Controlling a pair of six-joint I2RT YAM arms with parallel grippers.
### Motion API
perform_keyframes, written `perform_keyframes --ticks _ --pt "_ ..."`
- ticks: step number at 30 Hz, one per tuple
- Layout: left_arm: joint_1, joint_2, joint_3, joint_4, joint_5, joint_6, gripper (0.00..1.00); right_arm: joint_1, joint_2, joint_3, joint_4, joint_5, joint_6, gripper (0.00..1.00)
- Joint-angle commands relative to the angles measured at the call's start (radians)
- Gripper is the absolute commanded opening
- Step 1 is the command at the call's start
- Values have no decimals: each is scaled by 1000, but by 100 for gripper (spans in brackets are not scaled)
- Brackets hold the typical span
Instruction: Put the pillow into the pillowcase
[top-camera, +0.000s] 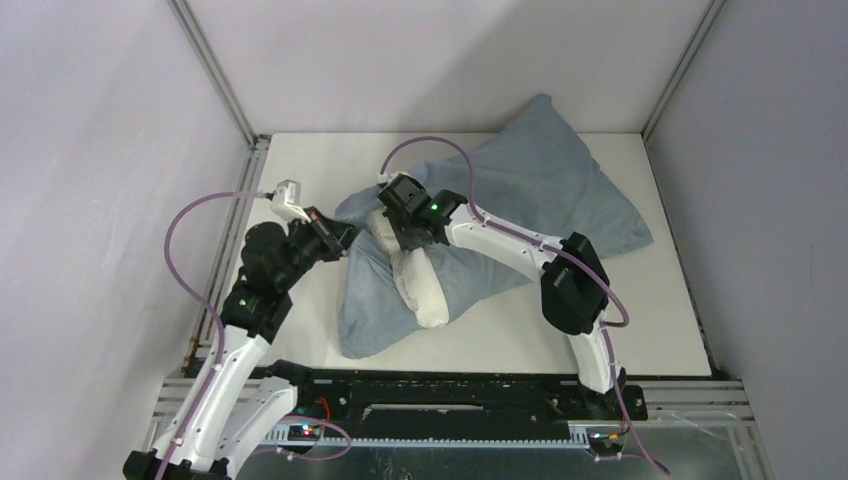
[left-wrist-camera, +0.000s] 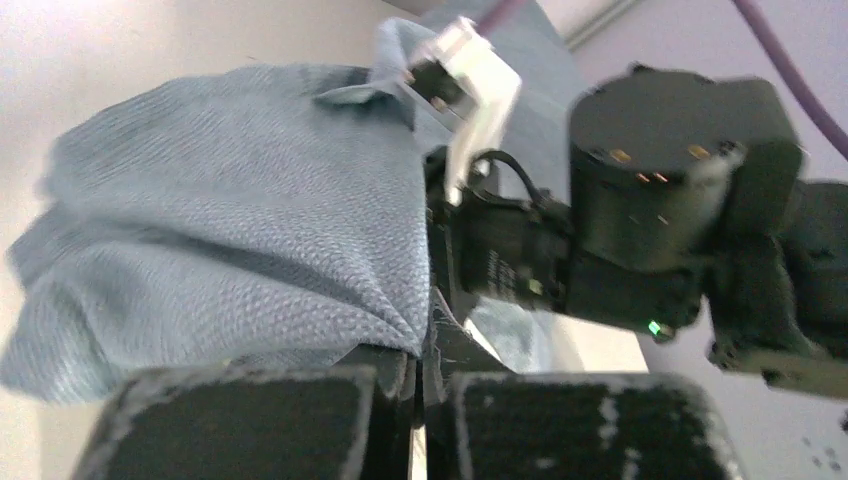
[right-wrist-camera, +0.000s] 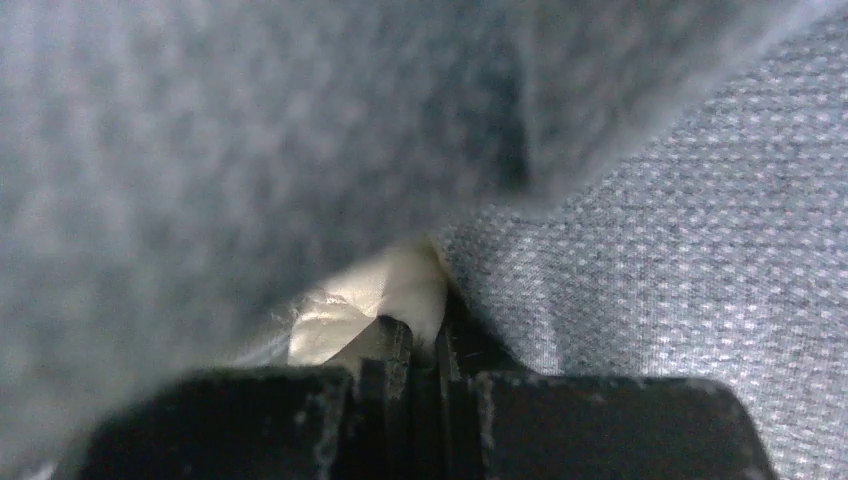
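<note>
Dusty blue-grey, limp and wrinkled, the big fabric pillowcase (top-camera: 530, 190) sprawls from the far right corner of the white bench top (top-camera: 660, 330) towards the middle of the near edge. The plump off-white rectangular pillow (top-camera: 425, 290) pokes out of its folds near the centre, most of its length bare. Pale grey walls (top-camera: 90, 150) shut the bench in, with aluminium posts (top-camera: 215, 70) at the far corners, and a purple cable (top-camera: 185, 260) loops out beside the left edge. From overhead, the right arm lies across the pillowcase and its wrist hides the pillow's far end, so neither arm's fingertips show. The wrist cameras fill that in. The left gripper (left-wrist-camera: 420, 365), at the cloth's left border, has its jaws pressed together on a gathered fold of the pillowcase, which bulges away from it. Just behind that fold sit the right arm's black wrist block (left-wrist-camera: 650, 200) and a white plastic bracket (left-wrist-camera: 470, 90). The right gripper (right-wrist-camera: 437, 345) is buried in cloth, with its jaws together. Off-white pillow and blue weave both meet at the tips, and I cannot tell which of them is pinched.
</note>
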Motion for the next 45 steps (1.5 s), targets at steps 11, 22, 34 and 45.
perform_keyframes --ticks 11,22,34,45 --pt "-3 -16 -104 17 172 -83 0 -157 -74 204 16 -8 141 6" --pt "39 302 101 99 199 -81 0 29 -256 112 -26 20 -69 63" --pt "129 435 252 77 219 -64 0 276 -338 -244 -10 272 -277 76" --pt "161 436 230 44 193 -25 0 261 6 -72 -102 547 -267 74"
